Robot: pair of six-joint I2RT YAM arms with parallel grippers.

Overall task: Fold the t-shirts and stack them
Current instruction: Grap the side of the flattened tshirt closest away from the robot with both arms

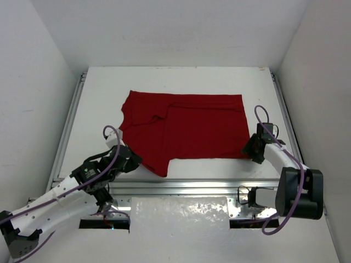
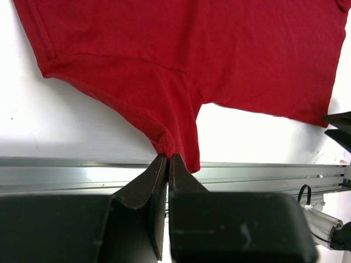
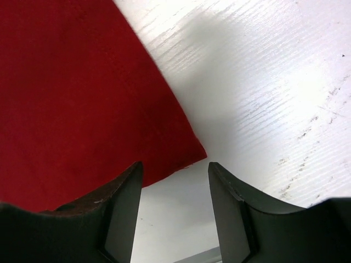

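Note:
A dark red t-shirt (image 1: 186, 126) lies spread flat across the middle of the white table (image 1: 98, 98), partly folded, with a flap hanging toward the near left. My left gripper (image 1: 138, 160) is at that near-left flap. In the left wrist view it (image 2: 167, 156) is shut on the tip of the t-shirt (image 2: 192, 55) where the cloth bunches between the fingertips. My right gripper (image 1: 249, 150) is at the shirt's near right corner. In the right wrist view it (image 3: 174, 164) is open, and the corner of the t-shirt (image 3: 71, 98) lies just ahead of the gap, close to the right finger.
An aluminium rail (image 1: 192, 189) runs along the table's near edge, right under the left gripper (image 2: 55, 175). Side rails (image 1: 68, 126) and white walls close in the table left, right and back. A shiny sheet (image 1: 181, 213) lies between the arm bases.

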